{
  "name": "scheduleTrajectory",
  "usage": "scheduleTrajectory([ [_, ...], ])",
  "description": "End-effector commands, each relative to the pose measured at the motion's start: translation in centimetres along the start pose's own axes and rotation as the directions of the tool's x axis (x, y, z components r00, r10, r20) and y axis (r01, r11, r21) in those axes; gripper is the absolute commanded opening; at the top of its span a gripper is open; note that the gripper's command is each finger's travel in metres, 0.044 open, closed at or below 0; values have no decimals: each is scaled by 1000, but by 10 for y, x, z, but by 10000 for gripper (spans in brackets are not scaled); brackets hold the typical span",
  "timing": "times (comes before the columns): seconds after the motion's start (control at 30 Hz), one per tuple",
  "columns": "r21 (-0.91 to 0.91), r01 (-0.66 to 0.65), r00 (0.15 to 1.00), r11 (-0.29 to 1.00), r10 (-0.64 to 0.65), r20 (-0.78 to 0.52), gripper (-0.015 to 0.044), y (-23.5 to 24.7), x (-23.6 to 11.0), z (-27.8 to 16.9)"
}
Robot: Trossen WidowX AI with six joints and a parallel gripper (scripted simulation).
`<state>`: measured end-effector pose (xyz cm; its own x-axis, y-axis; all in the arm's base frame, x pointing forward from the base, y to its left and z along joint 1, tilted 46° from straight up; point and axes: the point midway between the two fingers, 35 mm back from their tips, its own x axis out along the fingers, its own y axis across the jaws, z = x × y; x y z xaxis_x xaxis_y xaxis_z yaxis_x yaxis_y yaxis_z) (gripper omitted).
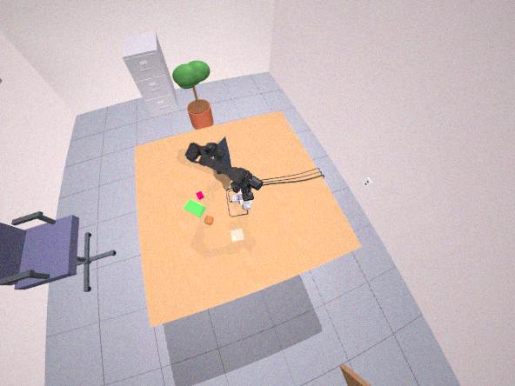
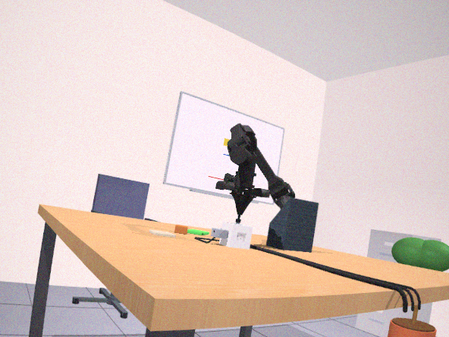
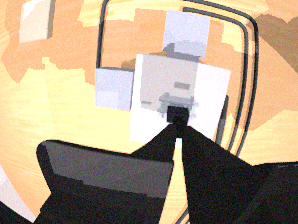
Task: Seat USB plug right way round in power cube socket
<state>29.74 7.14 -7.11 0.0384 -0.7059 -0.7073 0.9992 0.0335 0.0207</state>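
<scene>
The white power cube (image 1: 240,202) (image 2: 239,236) (image 3: 154,90) stands on the wooden table (image 1: 283,261) (image 2: 189,285) near its middle. The small dark USB plug (image 2: 238,220) (image 3: 176,115) stands upright in the socket on the cube's top. My gripper (image 1: 244,196) (image 2: 238,217) (image 3: 178,131) points straight down over the cube. Its fingers are drawn together to a point and are shut on the plug's top. In the wrist view the two dark fingers hide the cube's near edge. How deep the plug sits I cannot tell.
Grey plugs (image 3: 115,88) (image 3: 186,30) sit on two sides of the cube, with a thin cable loop (image 3: 107,16) (image 1: 229,209) around it. Thick black cables (image 1: 291,176) (image 2: 341,271) run to the table's edge. A green block (image 1: 194,208), pink cube (image 1: 200,195), orange cube (image 1: 209,220) and cream tile (image 1: 237,235) lie nearby.
</scene>
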Motion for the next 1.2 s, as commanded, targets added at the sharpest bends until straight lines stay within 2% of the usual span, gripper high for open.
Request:
scheduleTrajectory([
  [0.0,1,-1,1000,1000,1,-1,0,0,0,0],
  [1.17,0,0,1000,1000,0,0,0,0,-15,0],
])
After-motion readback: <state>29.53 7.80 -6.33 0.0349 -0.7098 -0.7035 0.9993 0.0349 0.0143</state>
